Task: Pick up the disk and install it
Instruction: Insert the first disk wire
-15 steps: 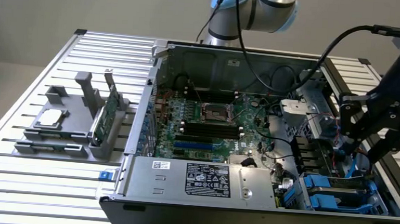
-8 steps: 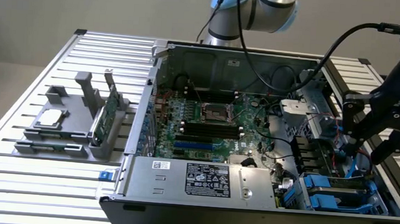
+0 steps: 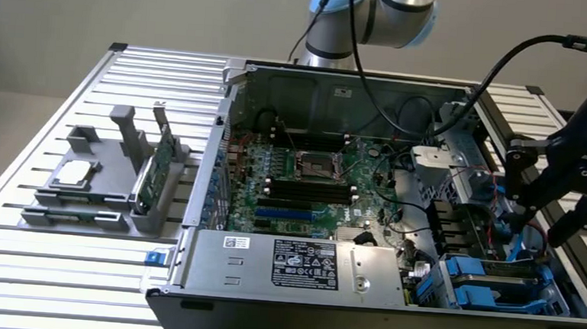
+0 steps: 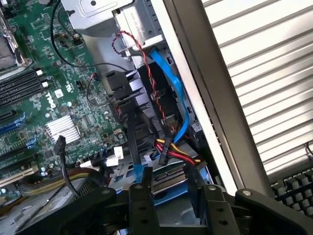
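Hand pointing down over computer case, jaws apart

white "dell" lettering on the green motherboard; print on the power supply label too small to read.

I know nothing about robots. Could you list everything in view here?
table: one, silver slats, under everything
computer case: one, black, open, on the table
motherboard: one, green, inside the case
power supply: one, silver, case's near side
disk: one, silver in blue carrier, case's corner at the exterior view's right
cables: several, blue, red, black, near the disk
fixture: one, grey, exterior view's left
chip: one, silver, on the fixture
circuit card: one, green, upright in fixture
robot arm: one, silver-blue, behind the case
fingers: two, black, open, above the disk
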